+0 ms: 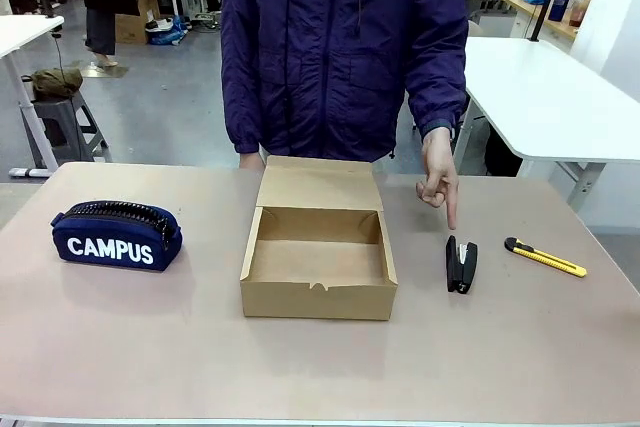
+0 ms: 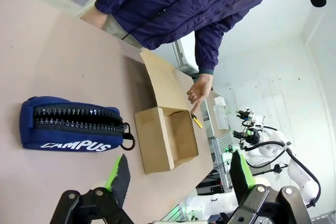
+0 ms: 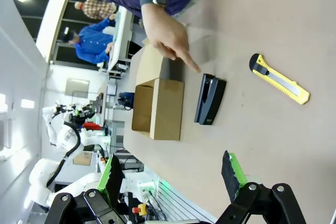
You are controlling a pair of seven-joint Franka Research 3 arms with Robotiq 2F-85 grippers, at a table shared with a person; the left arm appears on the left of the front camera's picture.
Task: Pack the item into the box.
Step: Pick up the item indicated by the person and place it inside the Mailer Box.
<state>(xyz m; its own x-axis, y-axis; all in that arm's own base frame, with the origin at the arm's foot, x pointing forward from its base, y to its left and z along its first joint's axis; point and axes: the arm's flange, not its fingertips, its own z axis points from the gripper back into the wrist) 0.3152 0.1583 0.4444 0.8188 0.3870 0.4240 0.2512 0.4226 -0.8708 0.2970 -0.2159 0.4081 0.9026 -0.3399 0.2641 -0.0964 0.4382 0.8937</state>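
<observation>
The item, a small black stapler [image 1: 461, 265] [image 3: 210, 98], lies flat on the table just right of the box [image 1: 318, 253], a brown cardboard one with its flap lid standing open at the back; the box also shows in the left wrist view [image 2: 167, 139] and the right wrist view [image 3: 159, 107]. A person in a purple jacket points an index finger [image 1: 452, 213] [image 3: 190, 64] down at the stapler's far end. My left gripper [image 2: 178, 174] hangs open high above the table's left part. My right gripper [image 3: 172, 174] is open too, well above the stapler's side of the table.
A navy "CAMPUS" pencil pouch [image 1: 117, 236] [image 2: 73, 124] lies left of the box. A yellow-and-black utility knife [image 1: 545, 258] [image 3: 279, 78] rests right of the stapler. The person stands at the far edge, other hand hanging down behind it.
</observation>
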